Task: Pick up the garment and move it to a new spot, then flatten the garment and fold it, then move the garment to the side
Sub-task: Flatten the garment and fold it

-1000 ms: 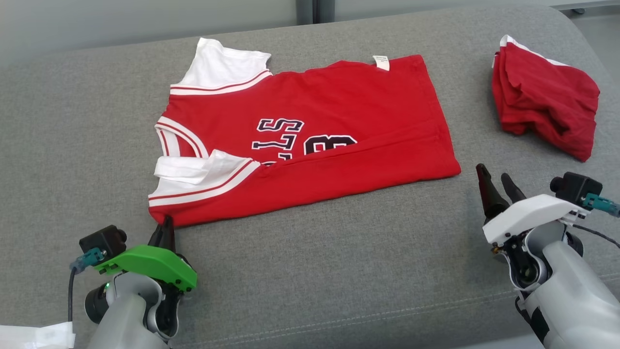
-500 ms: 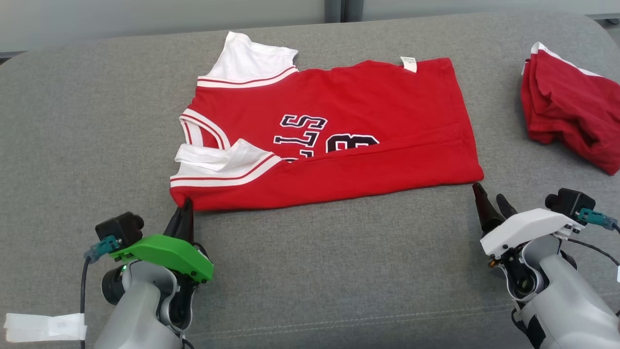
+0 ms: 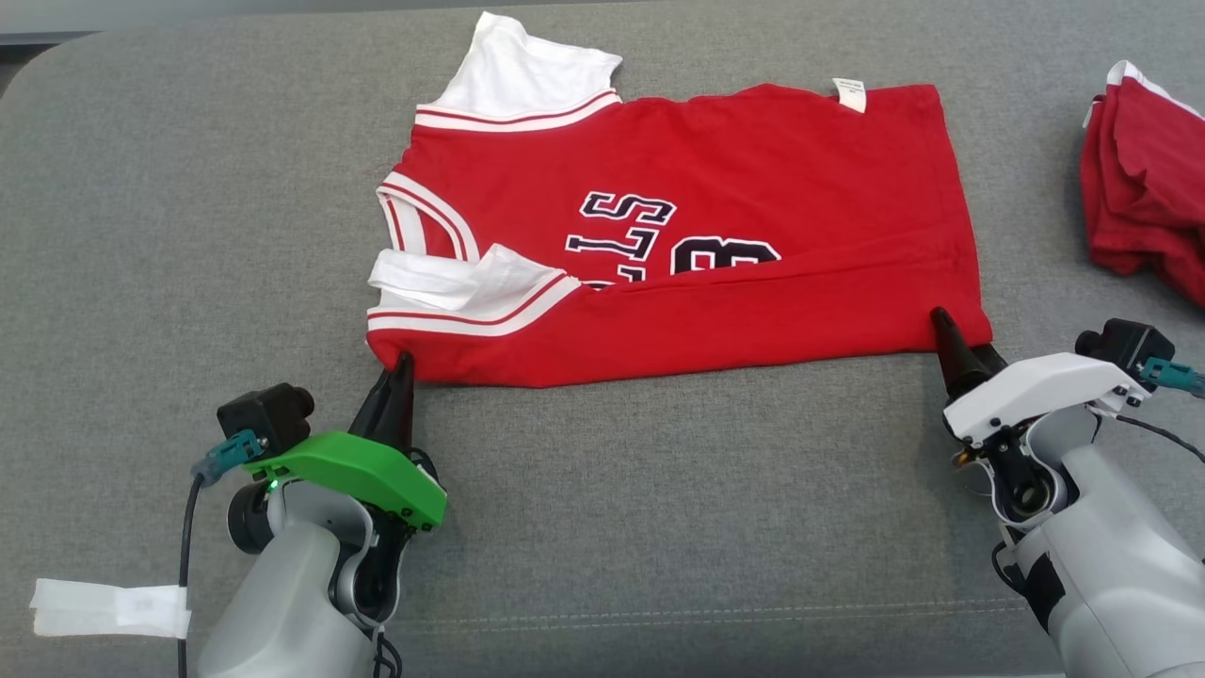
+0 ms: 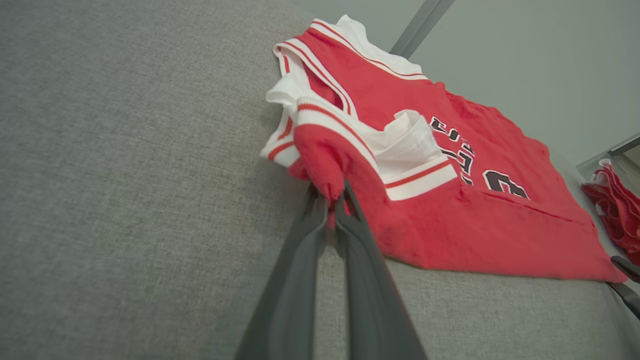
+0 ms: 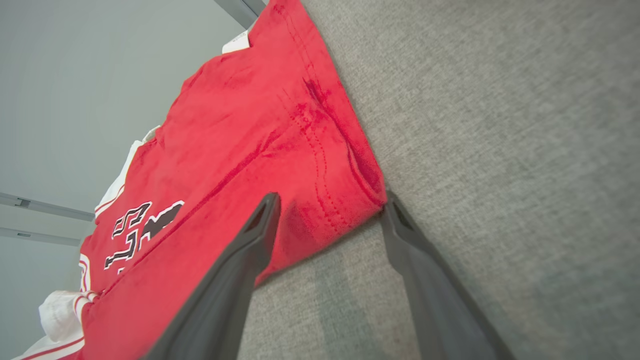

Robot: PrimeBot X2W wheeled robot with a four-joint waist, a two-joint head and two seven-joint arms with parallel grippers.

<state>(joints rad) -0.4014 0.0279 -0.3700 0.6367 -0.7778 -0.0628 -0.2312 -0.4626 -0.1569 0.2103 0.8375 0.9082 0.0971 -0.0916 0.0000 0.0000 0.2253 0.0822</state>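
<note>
red jersey-style shirt with white sleeves and dark lettering (image 3: 715, 169): lies spread mid grey fabric cushion (image 3: 188, 188), near long edge folded over lower lettering. left pincer (image 3: 400, 369): clamped tight on near sleeve-end corner, red fabric bunched between fingers. right pincer (image 3: 962, 337): fully spread, holds nothing, fingers straddle near hem corner. judged reason: grip at both ends of same edge keeps next fold even; right must close before any lift. second crumpled red cloth (image 3: 1144, 188): well apart at right.
</note>
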